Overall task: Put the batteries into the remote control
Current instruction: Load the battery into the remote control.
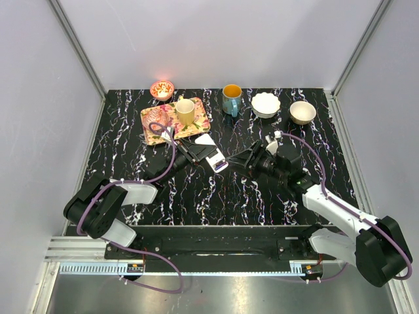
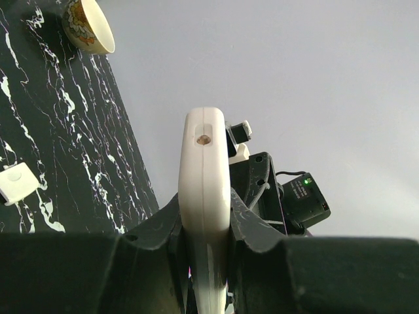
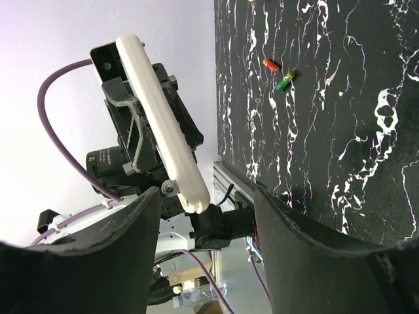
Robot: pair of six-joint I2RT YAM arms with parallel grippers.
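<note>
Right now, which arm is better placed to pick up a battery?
Probably right: the right gripper is open and empty, and a red battery and a green battery lie loose on the table in its wrist view. The left gripper is shut on the remote control.

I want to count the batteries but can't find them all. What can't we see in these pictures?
Battery slot of the remote control: left wrist view shows only its thin edge, clamped in the left claw; top view too small.
Batteries: right wrist view shows only a tiny red battery and green battery; others may lie past the edge.
Top view: batteries too small to spot on the speckled table.
</note>
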